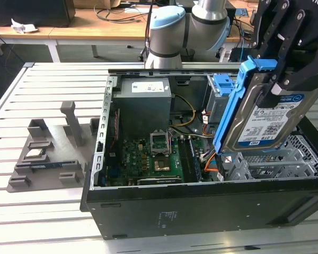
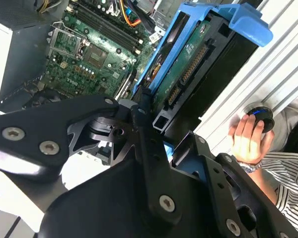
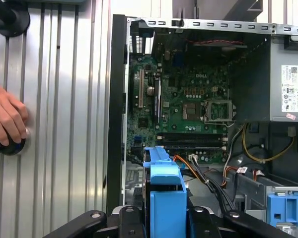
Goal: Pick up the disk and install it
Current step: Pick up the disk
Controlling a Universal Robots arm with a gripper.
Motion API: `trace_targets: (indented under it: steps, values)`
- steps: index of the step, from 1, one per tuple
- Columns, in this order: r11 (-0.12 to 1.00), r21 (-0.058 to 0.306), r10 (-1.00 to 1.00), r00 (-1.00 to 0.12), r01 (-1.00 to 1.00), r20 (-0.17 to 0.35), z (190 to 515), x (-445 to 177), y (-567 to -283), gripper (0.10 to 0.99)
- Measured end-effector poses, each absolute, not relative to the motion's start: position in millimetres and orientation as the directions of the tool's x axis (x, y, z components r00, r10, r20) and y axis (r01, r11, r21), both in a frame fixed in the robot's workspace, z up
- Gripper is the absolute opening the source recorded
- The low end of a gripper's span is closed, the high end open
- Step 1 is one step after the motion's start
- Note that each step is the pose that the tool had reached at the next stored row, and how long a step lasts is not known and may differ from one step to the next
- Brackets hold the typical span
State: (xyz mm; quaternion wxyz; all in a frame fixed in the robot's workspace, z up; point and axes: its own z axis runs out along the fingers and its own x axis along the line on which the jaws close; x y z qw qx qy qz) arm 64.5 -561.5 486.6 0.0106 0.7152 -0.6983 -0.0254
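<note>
Slatted grey metal formed the desk [image 1: 42, 95], with wooden benches and loose cables behind it. The claw [image 1: 286, 79] was closed on the disk [image 1: 265, 119], its black fingers clamped across the upper part of the drive, one on each broad face. In the second wrist view the claw [image 2: 154, 129] gripped the drive's circuit-board side, and in the first wrist view the claw [image 3: 164, 223] flanked the blue carrier frame [image 3: 164, 198] seen end-on.

The disk hung on edge above the open computer case [image 1: 201, 211], labelled face toward the exterior camera. Its long axis ran steeply, the tabbed end up and the lower end down toward the metal drive cage [image 1: 297, 159]. Whether that lower end touched the cage could not be told. The upper part of the claw was cut off by the picture's edge.

The arm [image 1: 185, 26] rose behind the case, with its wrist out of frame. Inside the case lay the motherboard [image 1: 148, 159] and the power supply box [image 1: 146, 106]. A grey fixture tray [image 1: 47, 153] sat well apart on the exterior view's left. A person's hand [image 3: 7, 119] rested on a black knob on the desk beside the case.
</note>
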Motion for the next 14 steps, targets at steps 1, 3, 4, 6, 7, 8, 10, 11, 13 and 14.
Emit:
trace_targets:
  steps: [1, 3, 4, 6, 7, 8, 10, 11, 13, 14]
  values:
    - [-0.024, 0.051, -0.999, 0.023, -0.998, -0.022, 486.5, 66.2, -561.4, 0.365]
    - [-0.021, 0.051, -1.000, 0.020, -0.998, -0.021, 486.1, 69.2, -561.4, 0.365]
    - [-0.015, 0.051, -1.000, 0.014, -0.999, -0.021, 485.7, 69.5, -561.4, 0.365]
    - [0.015, 0.051, -1.000, -0.016, -0.999, -0.022, 484.0, 71.8, -561.5, 0.365]
    - [0.016, 0.052, -1.000, -0.017, -0.999, -0.022, 483.7, 76.1, -561.5, 0.365]
    - [0.016, 0.052, -1.000, -0.017, -0.999, -0.021, 483.6, 79.2, -561.5, 0.365]
    - [0.016, 0.055, -1.000, -0.017, -0.998, -0.022, 482.5, 88.5, -561.5, 0.365]
    - [0.016, 0.056, -1.000, -0.017, -0.998, -0.022, 481.6, 91.9, -561.5, 0.365]
    - [0.016, 0.061, -1.000, -0.017, -0.998, -0.020, 478.4, 99.4, -561.3, 0.365]
    - [0.016, 0.063, -1.000, -0.017, -0.998, -0.019, 476.7, 101.8, -561.2, 0.365]
